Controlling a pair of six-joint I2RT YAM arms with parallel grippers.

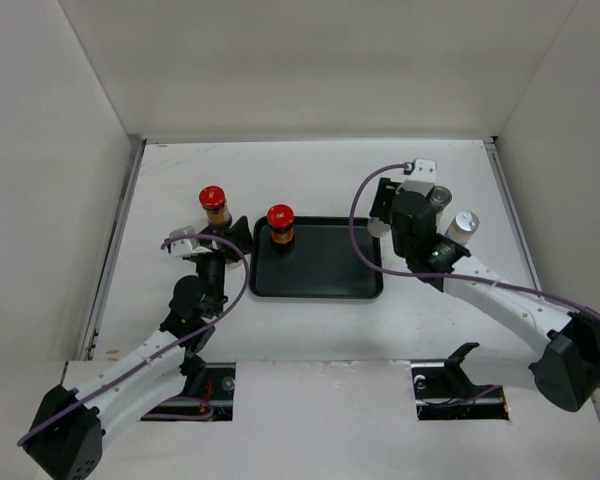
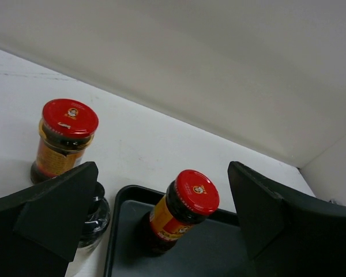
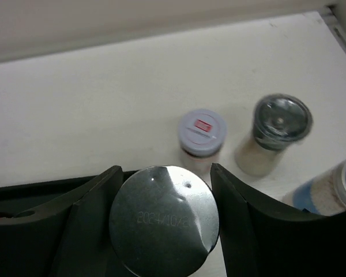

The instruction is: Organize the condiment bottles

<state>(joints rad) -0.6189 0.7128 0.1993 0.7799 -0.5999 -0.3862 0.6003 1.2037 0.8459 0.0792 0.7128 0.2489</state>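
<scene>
- The right gripper pinches the silver-lid jar, lower centre; better to carry it upright toward the tray.
- The left gripper is spread by the red-cap jar.

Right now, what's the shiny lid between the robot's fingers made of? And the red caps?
The silver lid looks like bare metal: mirror-bright, with a date stamped on. The red caps look glossy, painted metal or plastic; I can't tell which.
</scene>
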